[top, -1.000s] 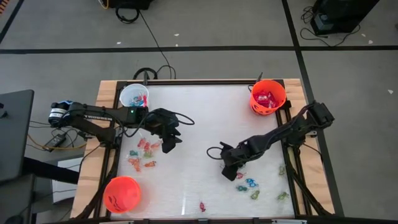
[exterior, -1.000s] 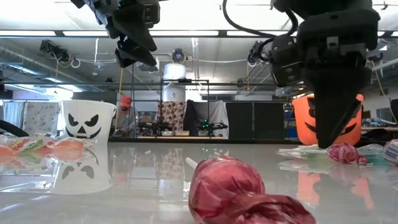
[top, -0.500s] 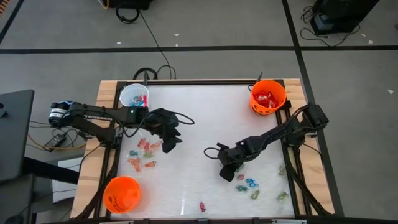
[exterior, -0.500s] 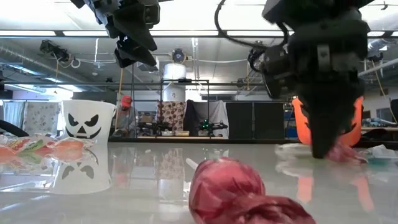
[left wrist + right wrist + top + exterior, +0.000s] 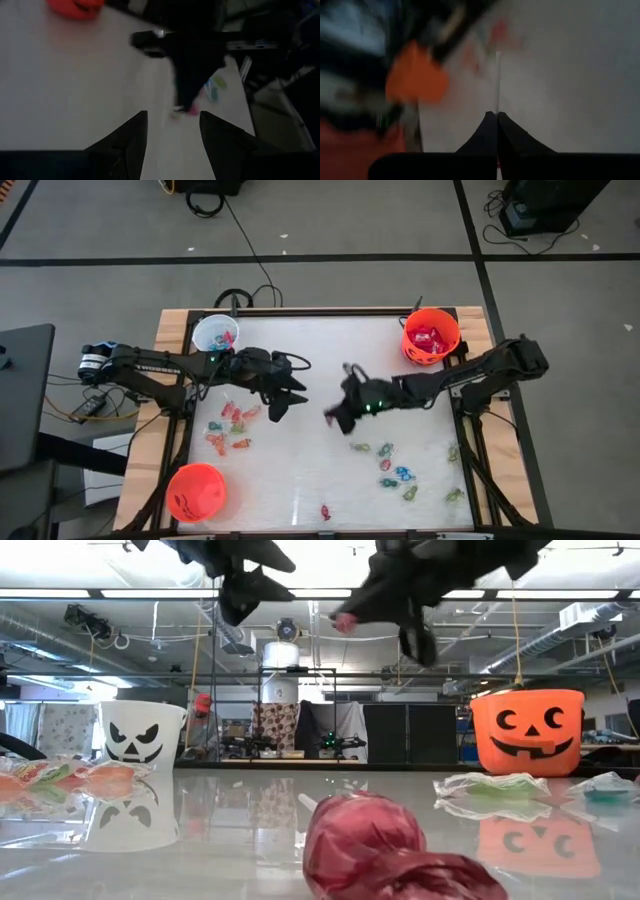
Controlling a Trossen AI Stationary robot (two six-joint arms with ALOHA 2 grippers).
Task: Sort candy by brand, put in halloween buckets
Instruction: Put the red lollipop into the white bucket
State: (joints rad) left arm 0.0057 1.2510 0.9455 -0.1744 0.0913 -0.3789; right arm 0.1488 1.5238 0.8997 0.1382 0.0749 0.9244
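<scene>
My right hand (image 5: 335, 417) was down among the candy by the right edge a moment ago. Now it is up in the air over the middle of the tabletop (image 5: 330, 345), pinched tight on a pink lollipop (image 5: 345, 620). So I think the grab worked. My left hand (image 5: 283, 402) waits close by, fingers apart and empty, maybe to take it. The white bucket (image 5: 215, 334) sits at the back left.

Bright, even ceiling light — both wrist views motion-blurred.
</scene>
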